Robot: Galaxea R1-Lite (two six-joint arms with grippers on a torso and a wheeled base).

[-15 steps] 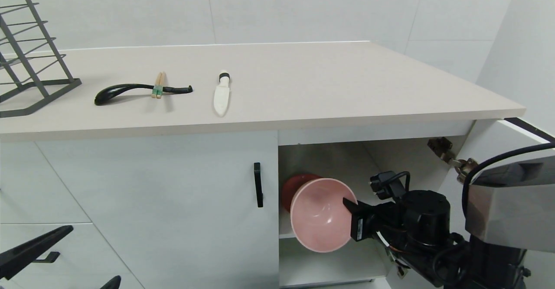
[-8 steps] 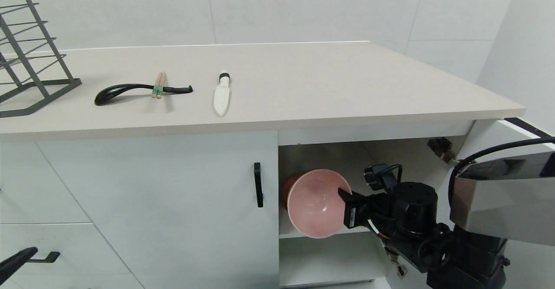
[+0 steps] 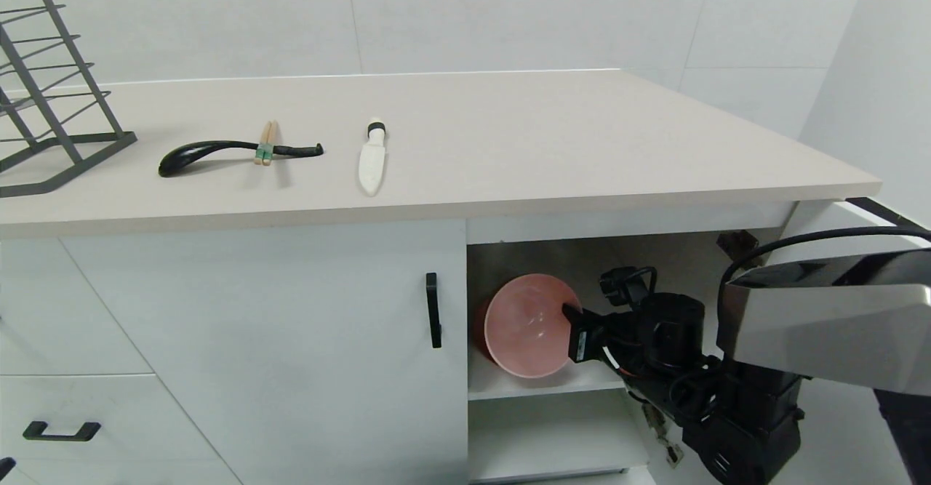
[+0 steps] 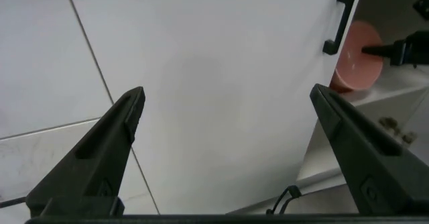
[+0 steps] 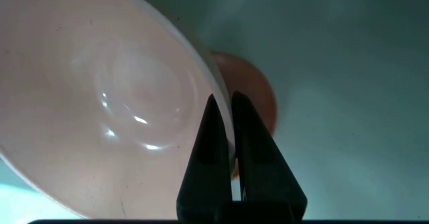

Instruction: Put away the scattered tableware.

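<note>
My right gripper (image 3: 569,319) is shut on the rim of a pink bowl (image 3: 527,325), holding it tilted inside the open cabinet over the upper shelf (image 3: 582,383). The right wrist view shows the bowl (image 5: 114,96) pinched between the fingers (image 5: 209,137), with a red bowl (image 5: 251,96) behind it. On the counter lie a black spoon (image 3: 218,152), chopsticks (image 3: 265,143) across its handle, and a white knife (image 3: 372,156). My left gripper (image 4: 228,150) stands open low before the closed cabinet door (image 4: 214,83).
A dark wire rack (image 3: 44,85) stands at the counter's far left. The closed door has a black handle (image 3: 433,310). The open door (image 3: 858,223) swings out at the right. A drawer handle (image 3: 62,432) sits low on the left.
My right gripper has carried the pink bowl deeper into the cabinet, over the upper shelf. My left gripper has dropped out of the head view.
</note>
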